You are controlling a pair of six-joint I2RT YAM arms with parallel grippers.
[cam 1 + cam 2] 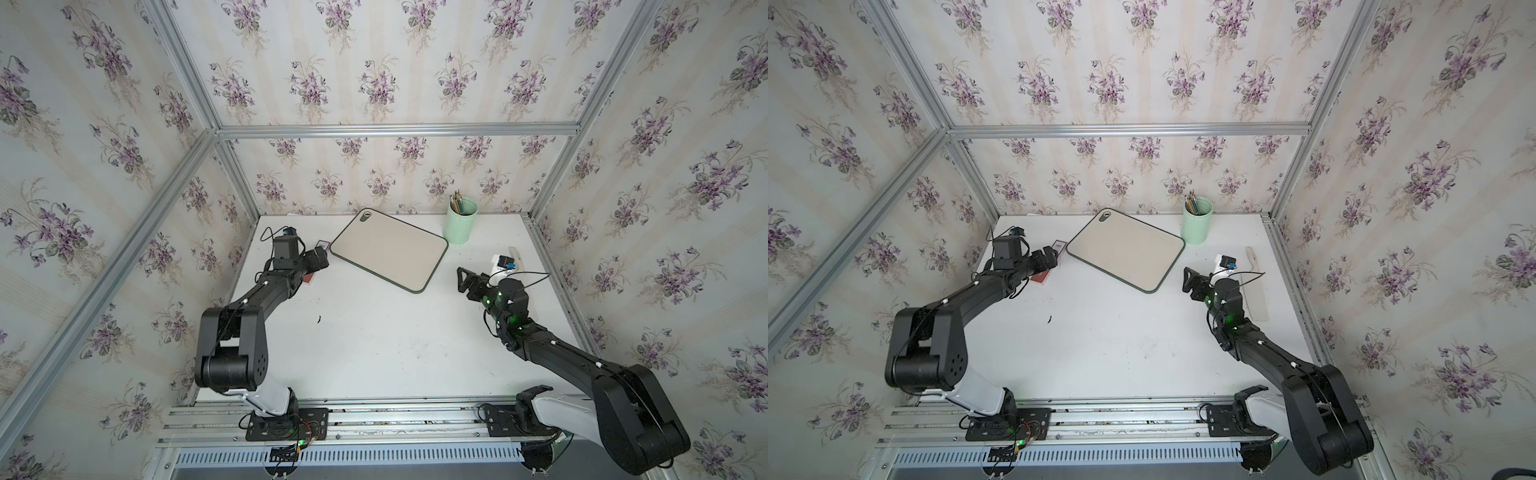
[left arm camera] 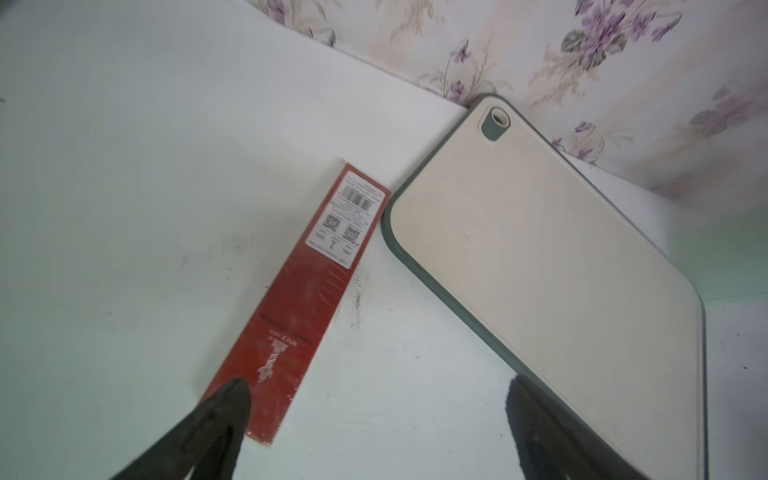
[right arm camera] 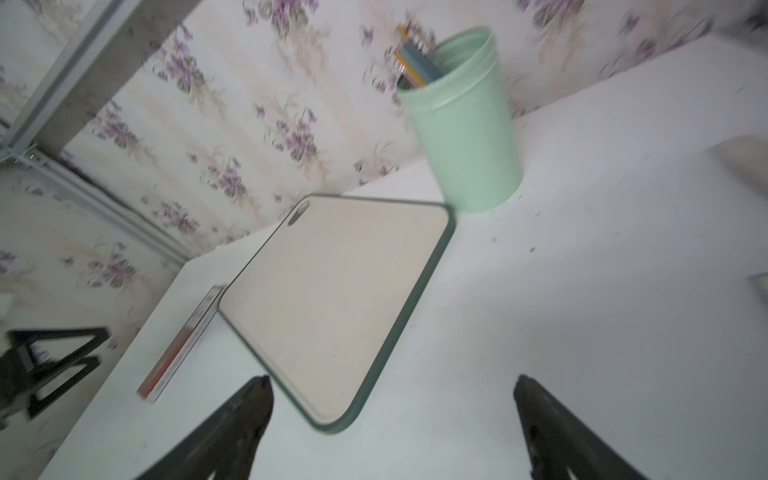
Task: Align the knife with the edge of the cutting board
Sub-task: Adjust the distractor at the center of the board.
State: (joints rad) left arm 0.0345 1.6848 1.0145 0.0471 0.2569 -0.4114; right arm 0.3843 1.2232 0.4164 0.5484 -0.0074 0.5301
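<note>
Right gripper (image 3: 392, 380) wide apart, empty; cutting board (image 3: 332, 291) just ahead, knife (image 1: 1257, 297) behind on its right. Left gripper (image 2: 378, 382) apart, empty, above red box (image 2: 307, 291).

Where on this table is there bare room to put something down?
Bare: the wide stretch of table nearer than the cutting board, between the left arm and right arm. Crowded: the back, with red box, board and green cup; the knife lies far right.

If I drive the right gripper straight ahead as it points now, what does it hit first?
Probably the cutting board: its near rounded corner lies dead ahead of the open right gripper. The gripper's height is unclear, so it might skim over the rim.
</note>
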